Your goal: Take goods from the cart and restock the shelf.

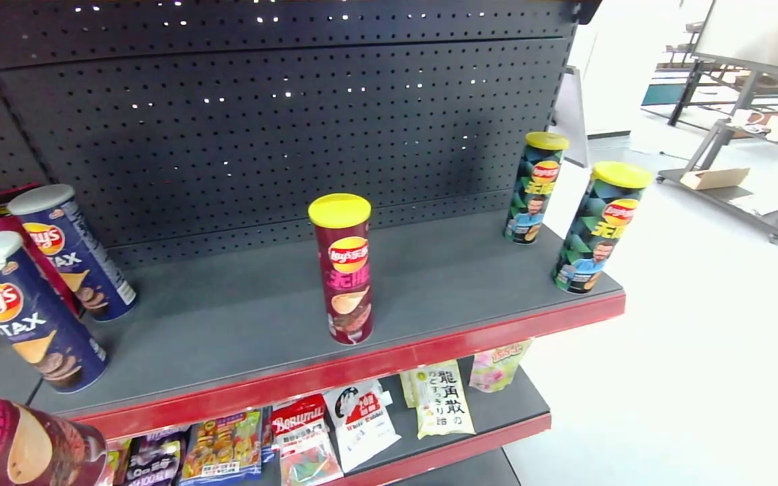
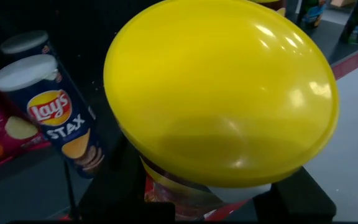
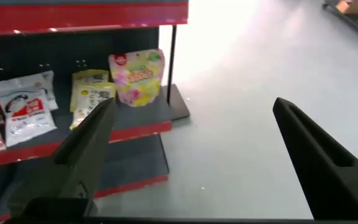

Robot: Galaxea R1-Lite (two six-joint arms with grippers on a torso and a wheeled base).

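head view: a grey shelf with a red edge spans the middle. two blue cans stand at 9 o'clock, one maroon can is upright at centre, and two green cans stand near 2 o'clock. snack bags lie on the lower shelf at 6 o'clock. at 8 o'clock a tilted can is off the shelf. the left gripper seems clamped on it, though its yellow lid hides most of the grip. the right gripper has its jaws wide apart, holding nothing.

Maroon crisp can, yellow-lidded, is leaning off the shelf, before its left end. Second maroon can is standing upright mid-shelf near the red front edge, between two blue cans and two green cans.
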